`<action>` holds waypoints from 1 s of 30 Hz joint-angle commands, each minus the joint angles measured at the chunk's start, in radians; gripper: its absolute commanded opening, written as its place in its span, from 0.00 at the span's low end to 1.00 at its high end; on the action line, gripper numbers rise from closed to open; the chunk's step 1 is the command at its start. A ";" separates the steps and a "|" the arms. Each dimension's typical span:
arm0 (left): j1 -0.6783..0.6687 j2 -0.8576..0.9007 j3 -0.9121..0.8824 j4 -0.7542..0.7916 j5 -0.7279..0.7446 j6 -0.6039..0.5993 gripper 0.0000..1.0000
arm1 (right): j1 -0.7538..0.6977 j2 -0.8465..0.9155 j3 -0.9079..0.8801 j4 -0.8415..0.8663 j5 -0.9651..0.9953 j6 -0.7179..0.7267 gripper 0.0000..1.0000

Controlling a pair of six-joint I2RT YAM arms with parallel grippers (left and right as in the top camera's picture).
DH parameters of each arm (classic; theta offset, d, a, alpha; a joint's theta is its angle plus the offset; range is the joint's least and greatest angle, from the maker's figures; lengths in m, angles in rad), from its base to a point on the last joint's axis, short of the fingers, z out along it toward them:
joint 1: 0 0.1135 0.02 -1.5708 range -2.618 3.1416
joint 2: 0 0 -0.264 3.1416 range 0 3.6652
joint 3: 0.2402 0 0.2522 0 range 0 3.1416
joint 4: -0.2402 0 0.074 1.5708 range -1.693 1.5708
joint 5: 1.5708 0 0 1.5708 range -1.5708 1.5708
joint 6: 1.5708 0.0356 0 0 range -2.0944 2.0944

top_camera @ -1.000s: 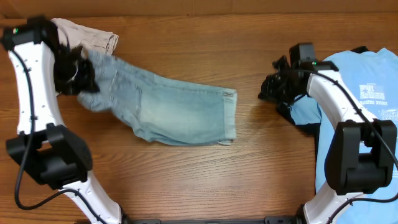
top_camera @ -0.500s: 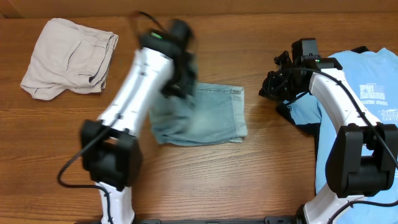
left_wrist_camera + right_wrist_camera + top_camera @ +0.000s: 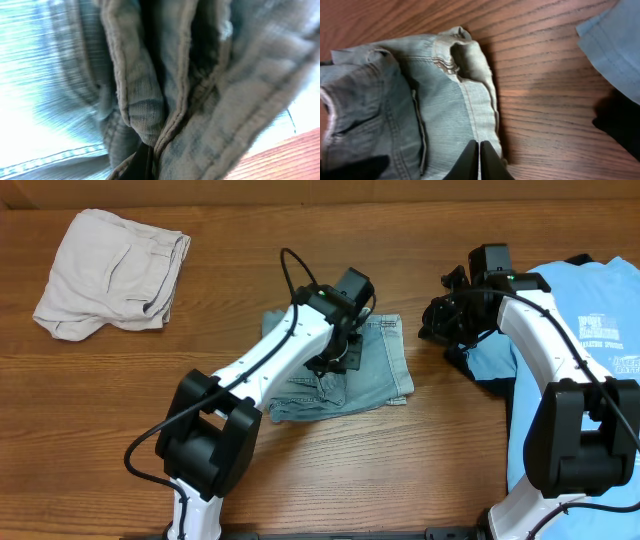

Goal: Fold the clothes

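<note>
now | left gripper [image 3: 336,356] clamped on folded jeans [image 3: 386,376] | right gripper [image 3: 479,148] closed, empty

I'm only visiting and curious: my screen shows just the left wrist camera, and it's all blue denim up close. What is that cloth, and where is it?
Observer: From overhead, it is jeans, folded over in the middle of the table, with the left claw shut on a bunch of them.
Visitor: Anything else on the table?
Observer: Beige trousers lie crumpled at the far left corner.
Visitor: And the other arm?
Observer: The right claw is shut on nothing, between the jeans and a sky-blue T-shirt.
</note>
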 commanded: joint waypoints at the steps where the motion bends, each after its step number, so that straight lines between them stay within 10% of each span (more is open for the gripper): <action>1: 0.055 -0.008 0.004 -0.027 0.008 -0.039 0.04 | 0.023 -0.023 -0.062 0.009 0.017 -0.020 0.04; 15: 0.145 -0.010 0.352 -0.281 0.033 0.017 0.04 | 0.126 -0.022 -0.340 0.196 0.017 -0.051 0.04; 30: 0.019 -0.008 0.195 -0.121 0.097 -0.068 0.07 | 0.109 -0.022 -0.333 0.218 0.002 -0.055 0.04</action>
